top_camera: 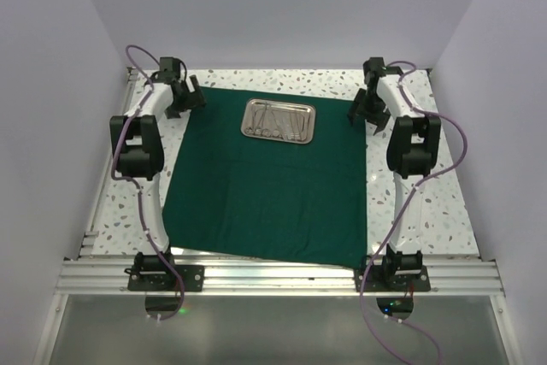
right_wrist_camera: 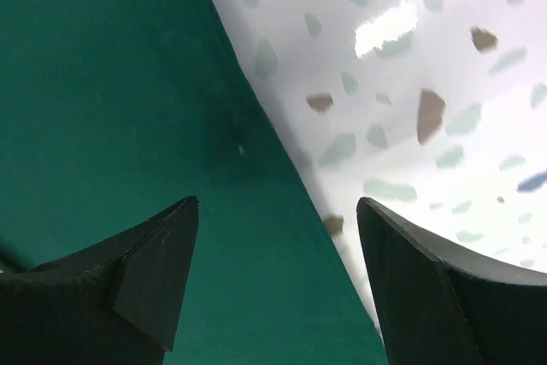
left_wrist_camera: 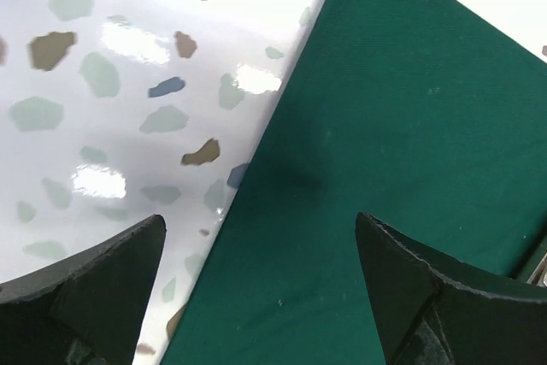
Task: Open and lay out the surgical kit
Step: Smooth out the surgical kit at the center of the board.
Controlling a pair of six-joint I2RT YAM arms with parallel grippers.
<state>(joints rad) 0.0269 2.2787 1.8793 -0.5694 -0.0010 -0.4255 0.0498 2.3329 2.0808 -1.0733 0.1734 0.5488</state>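
The dark green drape lies spread flat on the table. Near its far edge sits the steel tray with slender steel instruments lying inside. My left gripper hovers at the drape's far left corner, open, its jaws straddling the cloth edge with nothing between them. At the far right corner, my right gripper is open too, and the drape's edge runs between its fingers without being pinched.
The speckled white tabletop shows around the drape. Plain walls close in on the left, right and back. An aluminium rail with both arm bases runs along the near edge, just past the drape's front hem.
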